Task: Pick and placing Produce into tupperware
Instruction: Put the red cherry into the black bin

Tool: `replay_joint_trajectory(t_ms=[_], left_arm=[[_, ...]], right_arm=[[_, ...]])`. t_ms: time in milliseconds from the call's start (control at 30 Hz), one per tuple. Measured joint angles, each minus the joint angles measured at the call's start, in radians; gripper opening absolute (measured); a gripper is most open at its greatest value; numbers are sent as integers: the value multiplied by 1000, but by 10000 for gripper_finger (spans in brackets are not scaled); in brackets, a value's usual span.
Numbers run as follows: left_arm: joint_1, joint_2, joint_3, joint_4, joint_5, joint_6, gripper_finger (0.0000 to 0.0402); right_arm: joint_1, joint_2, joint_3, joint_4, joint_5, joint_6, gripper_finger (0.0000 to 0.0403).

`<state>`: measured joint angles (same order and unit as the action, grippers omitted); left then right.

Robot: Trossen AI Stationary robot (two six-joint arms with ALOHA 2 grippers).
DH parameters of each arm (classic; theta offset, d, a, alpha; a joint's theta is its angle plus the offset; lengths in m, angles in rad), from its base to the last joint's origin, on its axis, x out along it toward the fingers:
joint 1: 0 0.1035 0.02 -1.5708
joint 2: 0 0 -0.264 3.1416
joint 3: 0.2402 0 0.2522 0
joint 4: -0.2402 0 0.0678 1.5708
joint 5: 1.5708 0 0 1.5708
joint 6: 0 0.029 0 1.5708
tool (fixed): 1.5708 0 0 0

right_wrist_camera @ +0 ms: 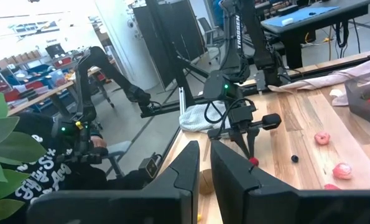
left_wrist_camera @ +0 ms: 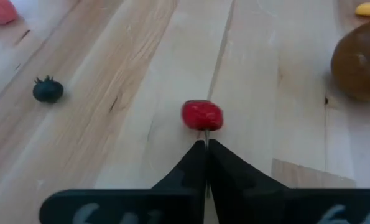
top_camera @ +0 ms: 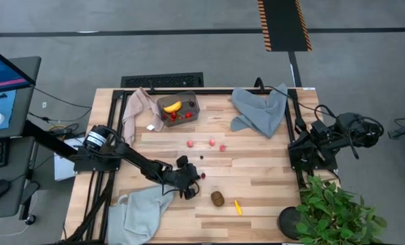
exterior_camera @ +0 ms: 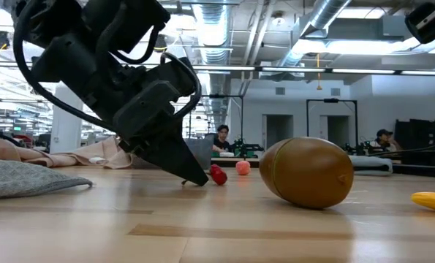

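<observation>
Reaching low over the wooden table (top_camera: 256, 170), the left gripper (top_camera: 190, 178) has its two dark fingers (left_wrist_camera: 191, 163) pressed together, tips touching the boards, and the thin stem of a small red berry is held between them. Just past those tips is the berry (left_wrist_camera: 202, 115) itself, touching or nearly touching the point where the fingers meet; in the low view the same berry (exterior_camera: 217, 174) sits right at the finger ends. Off to one side of the gripper, a little farther out, a dark berry (left_wrist_camera: 47, 91) rests alone on the wood. On the other side, near the gripper, lies the brown kiwi (top_camera: 218, 198), and just beyond the kiwi a tiny yellow piece (top_camera: 238, 207). Farther ahead of the gripper, towards the middle of the table, three pinkish berries (top_camera: 212, 142) lie in a loose row, apart from each other.

Well beyond them, at the far edge from the gripper, stands the grey plastic tub (top_camera: 192, 103), holding a yellow banana (top_camera: 172, 107) and a few red strawberries (top_camera: 188, 115). A beige-pink cloth (top_camera: 138, 107) lies just beside the tub, a grey-blue cloth (top_camera: 260, 111) lies farther along that edge, and another grey-blue cloth (top_camera: 141, 211) sits close behind the left arm.

The right gripper (right_wrist_camera: 204, 163) waits at the table's opposite side, well away from the fruit, its fingers only narrowly apart and empty, near a leafy potted plant (top_camera: 331, 211).
</observation>
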<state>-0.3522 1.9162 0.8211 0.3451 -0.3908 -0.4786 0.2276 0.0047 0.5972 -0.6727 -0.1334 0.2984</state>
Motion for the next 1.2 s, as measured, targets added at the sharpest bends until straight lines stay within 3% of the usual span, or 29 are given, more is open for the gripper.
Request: replay_joint_trajectory(t_ms=[300,533,767,967,1200], left_arm=[[88,-110,0,-59,-14,106,0],[170,-315,-1,-210,-103,216,0],[333,-539,-1,-352,-127,293,0],[559,-599,0,-443,-7,306,0],[780,-526,-7,-470,144,296,0]], right_arm=[[0,0,0,0,0,8,64],[0,0,1,-1,0,8,64],[0,0,1,-5,0,7,64],[0,0,1,-3,0,7,64],[0,0,1,-5,0,6,64]])
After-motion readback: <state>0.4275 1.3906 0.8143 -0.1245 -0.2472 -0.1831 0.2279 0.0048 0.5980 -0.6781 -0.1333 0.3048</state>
